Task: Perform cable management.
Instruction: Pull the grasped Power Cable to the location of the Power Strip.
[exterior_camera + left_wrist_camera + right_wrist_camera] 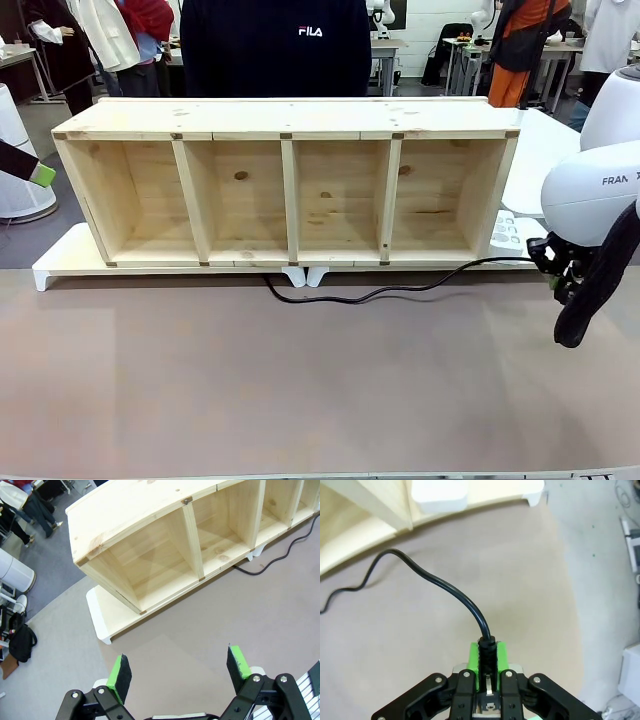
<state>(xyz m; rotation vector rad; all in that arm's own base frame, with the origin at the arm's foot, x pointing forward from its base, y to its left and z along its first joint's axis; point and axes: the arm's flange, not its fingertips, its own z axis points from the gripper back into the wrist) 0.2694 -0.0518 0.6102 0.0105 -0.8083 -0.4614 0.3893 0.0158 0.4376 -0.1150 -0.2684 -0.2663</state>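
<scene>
The right pincer (487, 656) is clamped on the plug end of the cable (436, 582), with its green pads pressed against both sides of the black plug. It sits near the right end of the wooden shelf (290, 120). From the plug, the cable runs in loose waves along the bench (300, 390) in front of the shelf. It then slips under the shelf's white base (62, 266) near the middle. The left pincer (179, 667) hangs with its pads wide apart, gripping nothing, over the bench off the shelf's left end. A person (275, 45) in a dark top stands behind the shelf.
</scene>
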